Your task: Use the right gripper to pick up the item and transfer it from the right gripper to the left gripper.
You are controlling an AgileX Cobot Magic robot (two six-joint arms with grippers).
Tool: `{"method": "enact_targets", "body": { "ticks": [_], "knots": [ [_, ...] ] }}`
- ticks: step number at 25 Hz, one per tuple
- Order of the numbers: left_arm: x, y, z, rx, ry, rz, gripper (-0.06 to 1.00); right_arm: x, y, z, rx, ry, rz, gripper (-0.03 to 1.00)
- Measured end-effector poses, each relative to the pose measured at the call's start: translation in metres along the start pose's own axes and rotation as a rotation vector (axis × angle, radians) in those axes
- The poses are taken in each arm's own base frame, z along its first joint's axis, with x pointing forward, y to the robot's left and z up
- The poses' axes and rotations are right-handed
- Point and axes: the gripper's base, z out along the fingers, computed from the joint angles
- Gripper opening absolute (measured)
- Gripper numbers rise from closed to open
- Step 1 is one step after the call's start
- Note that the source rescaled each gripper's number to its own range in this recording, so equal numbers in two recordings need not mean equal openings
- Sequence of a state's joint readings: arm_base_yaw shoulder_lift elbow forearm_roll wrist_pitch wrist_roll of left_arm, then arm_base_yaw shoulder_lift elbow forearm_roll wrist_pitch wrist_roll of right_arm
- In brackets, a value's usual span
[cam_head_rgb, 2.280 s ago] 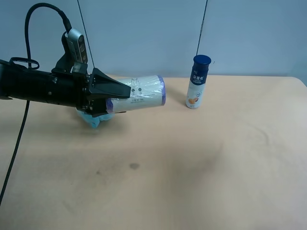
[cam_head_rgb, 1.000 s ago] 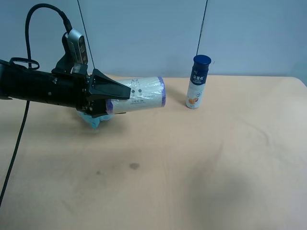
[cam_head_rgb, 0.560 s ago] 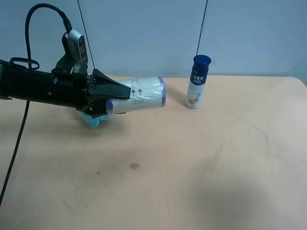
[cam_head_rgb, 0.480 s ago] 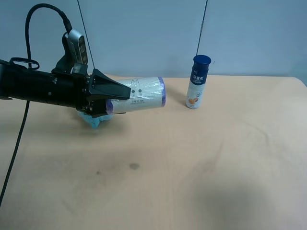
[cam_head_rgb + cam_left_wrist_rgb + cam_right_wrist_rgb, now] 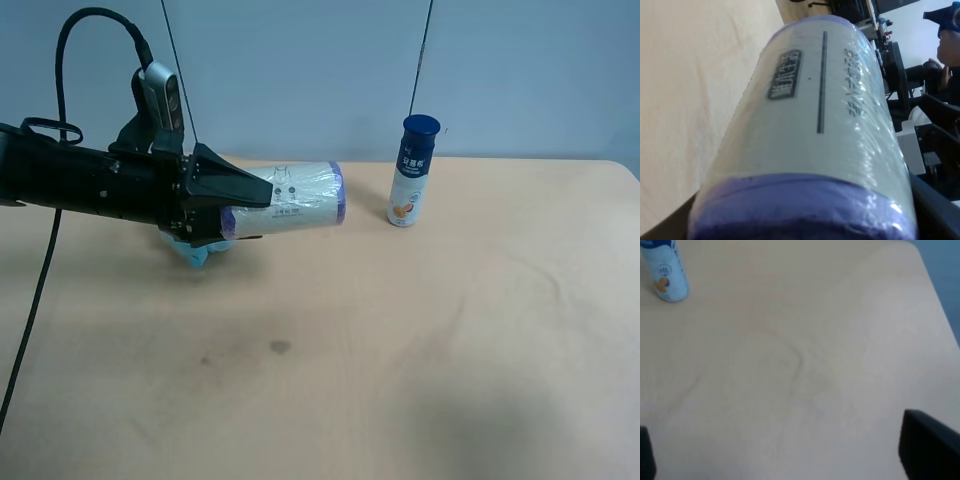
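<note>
So, the left gripper (image 5: pixel 255 215) has its black fingers (image 5: pixel 235 188) pinched on one end of the item (image 5: pixel 300 200), the white film-wrapped roll with purple ends. It's held sideways, off the desk (image 5: pixel 420 340), close to the far edge and toward the exterior high view's left side. The free purple end points at the bottle (image 5: pixel 412 170) but is well apart from it.

Up close in the left wrist view, the roll's side has a dark boxed label (image 5: pixel 784 74), a long thin line and a row of small characters. I honestly can't read any of it.

A fluffy light-blue pouf (image 5: pixel 190 250) peeks out under that gripper, and a grey camera module (image 5: pixel 160 95) sits on top of it.

The right gripper (image 5: pixel 787 455) has its fingers (image 5: pixel 930 450) spread wide over bare desk, with nothing between them.

The bottle stands upright near the far edge: white, dark blue cap, blue print and an orange picture, too small to read.
</note>
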State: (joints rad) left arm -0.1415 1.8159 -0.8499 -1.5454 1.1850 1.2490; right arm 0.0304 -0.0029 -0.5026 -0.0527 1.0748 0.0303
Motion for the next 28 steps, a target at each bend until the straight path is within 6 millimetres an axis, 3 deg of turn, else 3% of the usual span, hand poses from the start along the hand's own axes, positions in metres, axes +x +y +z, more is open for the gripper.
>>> {"method": "enact_targets", "body": {
  "ticks": [10,18,24,28],
  "knots": [
    [-0.042,-0.019,-0.012,-0.185,0.218,0.084,0.01,0.000,0.000,0.000,0.000,0.000,0.000,0.86],
    [-0.060,-0.047,-0.049,-0.576,0.326,0.175,0.01,0.000,0.000,0.000,0.000,0.000,0.000,0.86],
    [-0.057,-0.033,-0.080,-0.972,0.404,0.132,0.00,0.000,0.000,0.000,0.000,0.000,0.000,0.86],
    [-0.059,-0.028,-0.088,-1.082,0.406,0.137,0.00,0.000,0.000,0.000,0.000,0.000,0.000,0.86]
  ]
}}
